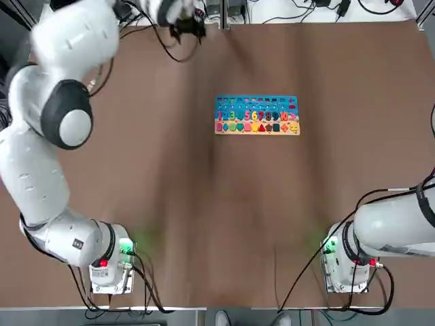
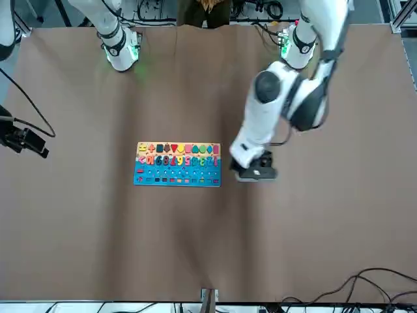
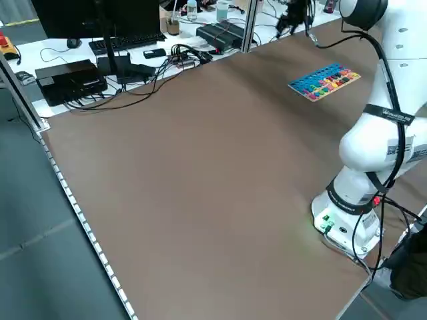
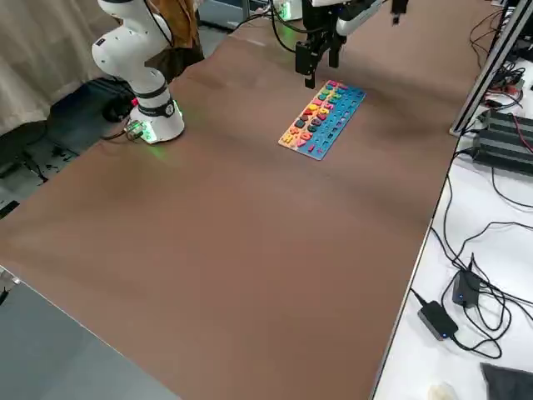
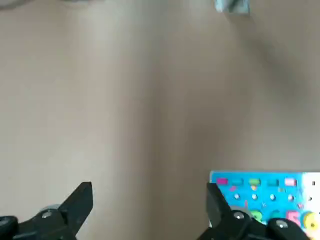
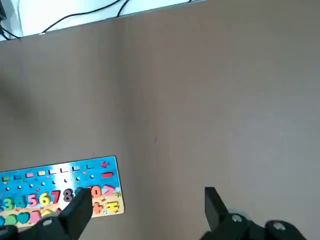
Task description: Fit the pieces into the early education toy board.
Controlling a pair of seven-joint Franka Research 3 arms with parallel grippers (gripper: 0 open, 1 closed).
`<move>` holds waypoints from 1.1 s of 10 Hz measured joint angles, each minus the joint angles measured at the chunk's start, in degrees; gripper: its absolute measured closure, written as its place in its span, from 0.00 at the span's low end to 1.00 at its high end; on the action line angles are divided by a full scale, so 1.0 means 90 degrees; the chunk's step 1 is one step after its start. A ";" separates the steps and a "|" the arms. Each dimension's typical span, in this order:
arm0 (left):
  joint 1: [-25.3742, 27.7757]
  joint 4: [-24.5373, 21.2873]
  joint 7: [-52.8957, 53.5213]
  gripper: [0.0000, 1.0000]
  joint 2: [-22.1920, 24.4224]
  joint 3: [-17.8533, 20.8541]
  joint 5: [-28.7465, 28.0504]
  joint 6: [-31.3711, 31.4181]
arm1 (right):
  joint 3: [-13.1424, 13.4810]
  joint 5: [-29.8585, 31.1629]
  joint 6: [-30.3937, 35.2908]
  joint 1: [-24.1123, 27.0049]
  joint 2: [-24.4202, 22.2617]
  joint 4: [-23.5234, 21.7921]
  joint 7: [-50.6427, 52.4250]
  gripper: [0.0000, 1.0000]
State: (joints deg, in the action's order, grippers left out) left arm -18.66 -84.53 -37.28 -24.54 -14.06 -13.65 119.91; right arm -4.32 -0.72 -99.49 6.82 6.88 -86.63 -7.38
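1. Two grippers, both spread and gripping nothing; left gripper (image 5: 150,210) hangs above the table (image 1: 204,224), on the board's left side; right gripper (image 6: 148,195) hangs off the board's right side.
2. Risk at the fingers: pieces are small and flat and sit close together; jaws this wide, if lowered as they stand, could catch neighbouring numbers; likely cause is not narrowing before contact.
3. Risk at the pieces: pink piece (image 6: 108,190) near the board's right end looks askew beside the orange number piece (image 6: 96,191); cannot tell if it is seated; a push from above while misaligned could tip it or pop it out; cause would be wrong angle over its slot.
4. Risk at the board: nothing visible holds it down; a sideways nudge could slide or turn it, then every slot is off target; cause would be a finger dragging on the rim or pressing too near an end.
5. Risk between arms: both going for the board at once could bump; one should probably wait.
6. Where the board is: toy board (image 1: 257,98) lies flat on the table, blue number part on the far side, tan shape strip nearer the robot; it is to the right of the left gripper and to the left of the right gripper; between the two, apart from both, not in either grip.
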 joint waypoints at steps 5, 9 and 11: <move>0.1118 0.0074 0.1498 0.00 0.1115 0.0009 0.0448 -0.0876 | -0.0003 -0.0015 0.0041 0.0000 0.0000 0.0006 0.0000 0.01; 0.1536 0.0056 0.2458 0.00 0.1983 0.0845 0.1323 -0.2149 | -0.0062 -0.0011 0.0354 -0.0039 -0.0040 0.0142 0.0003 0.01; 0.1470 -0.0034 0.2627 0.00 0.2125 0.1075 0.1366 -0.2709 | -0.0074 -0.0012 0.0363 -0.0076 -0.0039 0.0155 0.0012 0.01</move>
State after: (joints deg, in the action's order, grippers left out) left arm -5.43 -84.84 -13.63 -5.42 -4.38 -1.35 95.53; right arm -4.99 -0.82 -96.22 6.14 6.53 -85.23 -7.27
